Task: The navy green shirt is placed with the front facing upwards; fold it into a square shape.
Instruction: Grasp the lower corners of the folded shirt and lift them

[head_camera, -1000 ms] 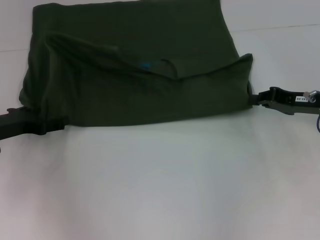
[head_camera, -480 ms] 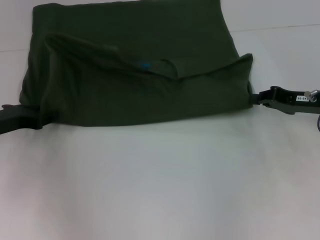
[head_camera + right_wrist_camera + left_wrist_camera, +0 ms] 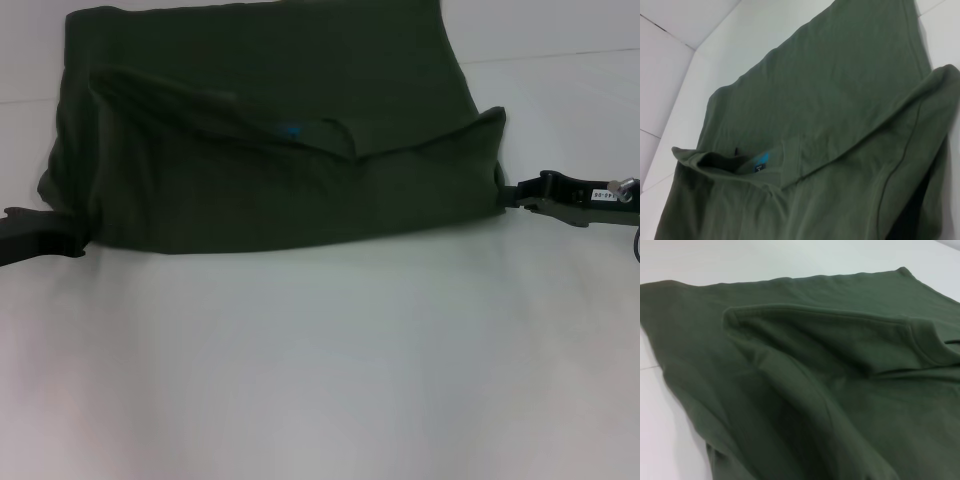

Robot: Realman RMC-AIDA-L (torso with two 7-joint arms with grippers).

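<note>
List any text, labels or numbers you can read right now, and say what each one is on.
Nothing is readable.
Blue neck label on the navy green shirt: print too small to read.
White sticker on the right arm, behind the right gripper: characters too blurred to read.
No chest lettering shows on the shirt.

White table (image 3: 320, 360) surface, faint seam lines, even light.

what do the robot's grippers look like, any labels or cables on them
Both are matte black. The right gripper tapers to a narrow tip, carries a small white label with dark print, a silver metal fitting beside it and a thin dark cable. The left gripper is a plain black blocky bar with no visible markings.
</note>
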